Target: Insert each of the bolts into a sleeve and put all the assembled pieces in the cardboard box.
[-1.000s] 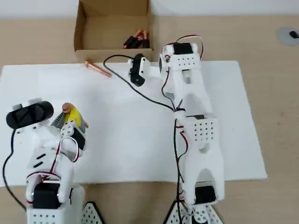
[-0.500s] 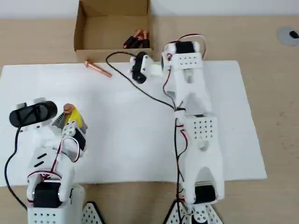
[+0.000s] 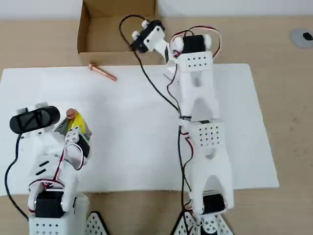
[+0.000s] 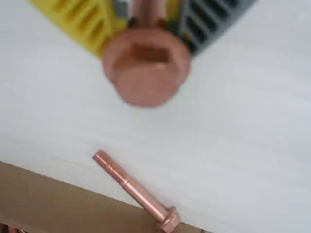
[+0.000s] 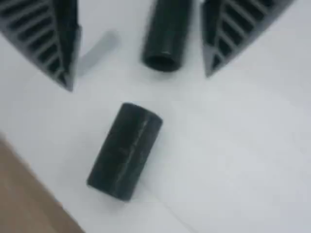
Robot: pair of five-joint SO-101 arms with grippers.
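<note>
My left gripper (image 3: 72, 120) sits near the mat's left side, shut on a copper bolt (image 3: 71, 113). In the left wrist view the bolt's hex head (image 4: 146, 68) sticks out between the yellow and dark fingers of that gripper (image 4: 146, 17). A loose copper bolt (image 3: 102, 71) (image 4: 133, 191) lies by the mat's far edge, below the cardboard box (image 3: 88, 29). My right arm (image 3: 193, 58) stretches to the mat's far edge. Its gripper (image 5: 138, 75) is open, with one black sleeve (image 5: 167, 34) between the fingers, untouched. A second black sleeve (image 5: 125, 150) lies on its side close by.
The white mat (image 3: 127, 127) covers most of the wooden table (image 3: 274, 44). The right arm's wrist camera (image 3: 143, 40) and its black cable (image 3: 156, 93) hang over the box's near right corner. A round grey object (image 3: 302, 36) lies at the table's far right.
The right arm's wrist has swung away from the mat's far edge toward the box, and its camera now covers the pieces inside. The left arm shifted slightly, then held still with its bolt.
</note>
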